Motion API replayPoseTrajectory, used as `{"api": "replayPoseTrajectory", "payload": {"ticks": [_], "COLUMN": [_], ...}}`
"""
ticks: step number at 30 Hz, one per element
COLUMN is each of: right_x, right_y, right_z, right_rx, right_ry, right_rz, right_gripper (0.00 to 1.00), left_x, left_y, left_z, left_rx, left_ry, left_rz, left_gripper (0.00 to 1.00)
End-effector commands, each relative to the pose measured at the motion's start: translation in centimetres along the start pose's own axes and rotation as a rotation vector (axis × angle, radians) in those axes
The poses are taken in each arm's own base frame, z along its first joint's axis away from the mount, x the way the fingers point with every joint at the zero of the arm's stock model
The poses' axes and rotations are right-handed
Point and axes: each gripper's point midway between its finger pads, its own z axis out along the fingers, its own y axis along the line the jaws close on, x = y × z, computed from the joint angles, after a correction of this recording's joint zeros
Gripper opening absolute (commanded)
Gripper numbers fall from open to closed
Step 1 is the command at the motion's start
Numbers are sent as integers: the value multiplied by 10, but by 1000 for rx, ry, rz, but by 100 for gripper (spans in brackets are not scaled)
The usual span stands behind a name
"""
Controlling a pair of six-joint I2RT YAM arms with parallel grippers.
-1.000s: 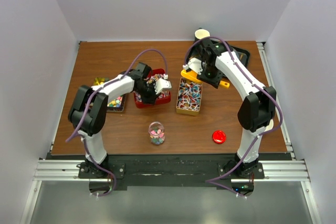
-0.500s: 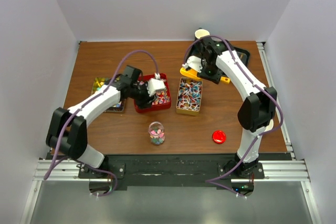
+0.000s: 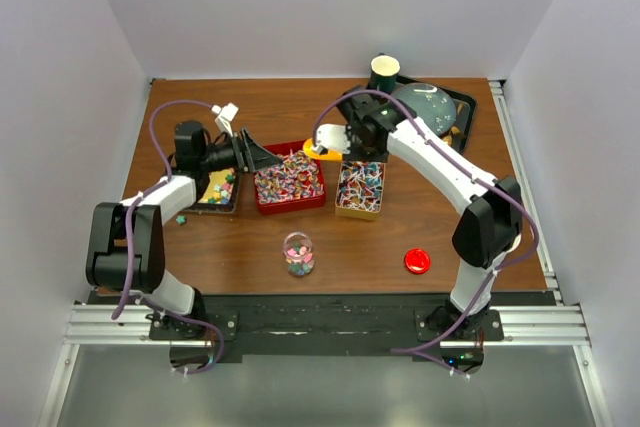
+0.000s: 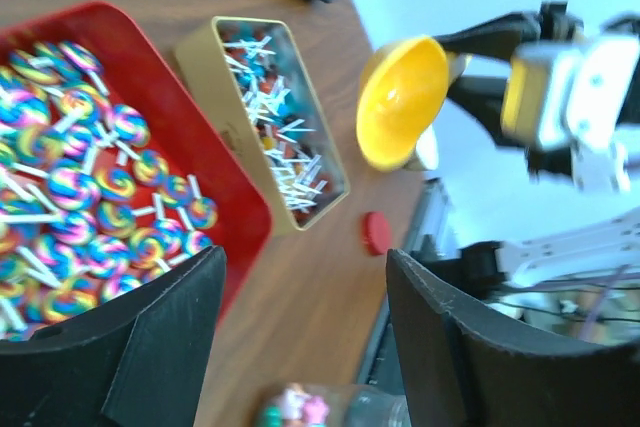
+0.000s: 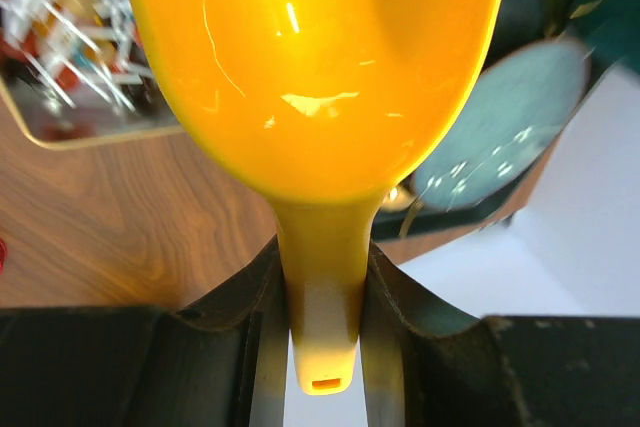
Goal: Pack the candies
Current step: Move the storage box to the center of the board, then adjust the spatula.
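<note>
From above, the candies (image 3: 290,177) filled the red tray (image 3: 290,204) and gold tin (image 3: 355,214) mid-table, with the left gripper (image 3: 263,156) at the tray's far-left corner. The left wrist view showed its jaws standing apart. In the right wrist view, the right gripper (image 5: 318,332) was clamped on the yellow scoop (image 5: 310,77) handle.

no readable text, no labels, no brands, no numbers anywhere

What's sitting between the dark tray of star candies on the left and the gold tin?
The red tray full of swirly lollipops lies between the dark tray and the gold tin; the top external view shows it clearly.
</note>
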Motion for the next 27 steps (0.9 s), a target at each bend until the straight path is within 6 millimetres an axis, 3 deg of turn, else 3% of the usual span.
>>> {"api": "replayPoseTrajectory", "payload": {"ticks": [1, 10, 24, 27], "right_x": [-33, -70, -111, -118], "right_y": [-12, 2, 13, 13], "right_z": [-33, -43, -44, -39], "right_rx": [86, 85, 61, 58], "right_ry": [-123, -179, -267, -271], "right_rz": [-28, -71, -111, -112], "right_gripper": [0, 0, 0, 0], "left_x": [-11, -7, -2, -1], "left_y": [-28, -14, -12, -17], "left_z": [-1, 3, 4, 6], "left_rx": [115, 78, 100, 136], "left_ry": [-31, -30, -11, 2], "left_rz": [-74, -108, -100, -105], "left_gripper": [71, 65, 45, 37]}}
